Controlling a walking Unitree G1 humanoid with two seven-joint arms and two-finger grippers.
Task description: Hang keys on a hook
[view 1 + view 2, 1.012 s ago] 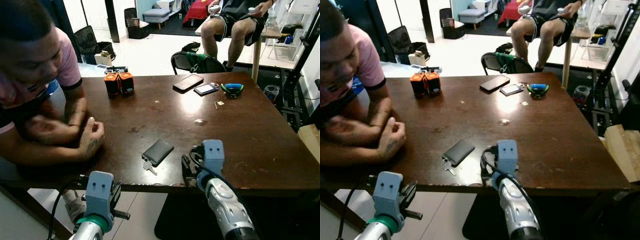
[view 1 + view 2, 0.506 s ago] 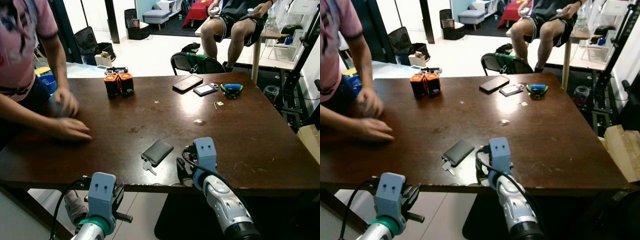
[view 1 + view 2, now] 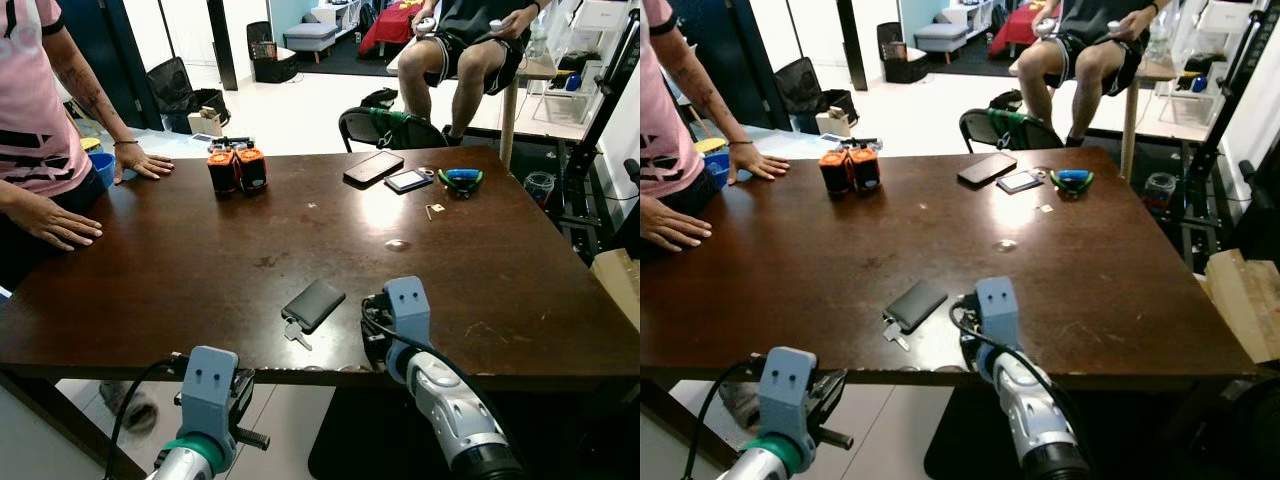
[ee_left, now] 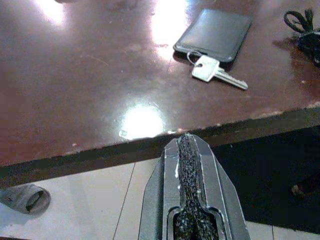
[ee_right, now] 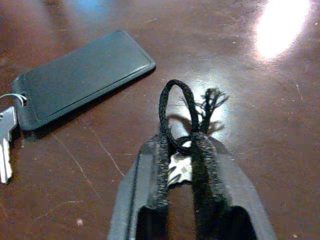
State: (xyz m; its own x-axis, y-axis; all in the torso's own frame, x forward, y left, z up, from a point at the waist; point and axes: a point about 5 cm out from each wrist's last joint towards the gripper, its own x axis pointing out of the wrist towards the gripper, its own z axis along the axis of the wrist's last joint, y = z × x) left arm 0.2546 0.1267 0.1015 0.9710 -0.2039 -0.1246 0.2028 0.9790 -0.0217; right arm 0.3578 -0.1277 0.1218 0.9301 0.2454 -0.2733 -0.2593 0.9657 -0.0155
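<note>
The keys [image 3: 300, 312], a flat dark fob with a silver key on a small ring, lie in the lower centre of the head view, near the front edge of the brown worktop [image 3: 520, 270]. In the right wrist view the fob [image 5: 82, 77] fills the upper left of the frame and the key blade [image 5: 5, 145] runs off the left edge. The right gripper [image 5: 182, 150] rests on the worktop just beside the fob, to its right in the head view; its jaws are narrow and pinch a loop of black cord [image 5: 177, 112] with a frayed end, and a pale tag shows between them. This cord is not joined to the fob.

The left gripper [image 4: 188, 165] hangs below the front edge of the worktop, in the lower left of the head view, with its jaws pressed together and nothing between them.

The bunch looks light. The fob appears smooth and lies flat, so a grasp across it would probably slip; the ring and key are loose and would swing. A soft loop, were one attached, would be the better hold and the part to pass over a hook. No hook can be made out.

A person's hands [image 3: 60, 225] rest on the worktop at the upper left of the head view; two orange and black blocks [image 3: 237, 168] and two phones [image 3: 390, 172] lie towards the far edge.
</note>
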